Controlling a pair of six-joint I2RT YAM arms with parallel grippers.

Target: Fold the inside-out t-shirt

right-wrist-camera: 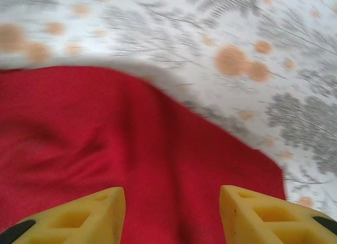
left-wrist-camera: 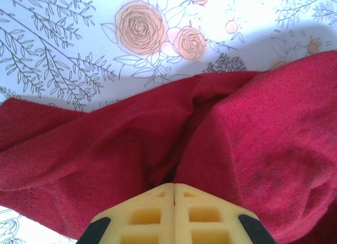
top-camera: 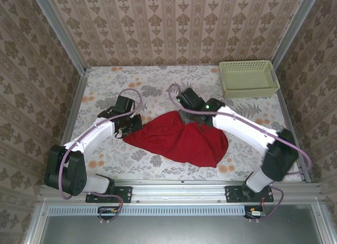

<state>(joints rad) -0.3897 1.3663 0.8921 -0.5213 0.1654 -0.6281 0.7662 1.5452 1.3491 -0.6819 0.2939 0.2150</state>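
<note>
At the left edge of the inside-out t-shirt [top-camera: 181, 141], the left tool [left-wrist-camera: 174, 187] is clamping its fingers together on a fold of the red cloth. The t-shirt is lying crumpled on the flowered desk [top-camera: 158, 81]. Over the t-shirt's far right part, the right tool [right-wrist-camera: 171, 194] is hovering with fingers apart, gripping nothing.

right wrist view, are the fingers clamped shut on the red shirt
No, the two yellow fingers stand well apart, and the red t-shirt lies loose under the gap between them.
</note>
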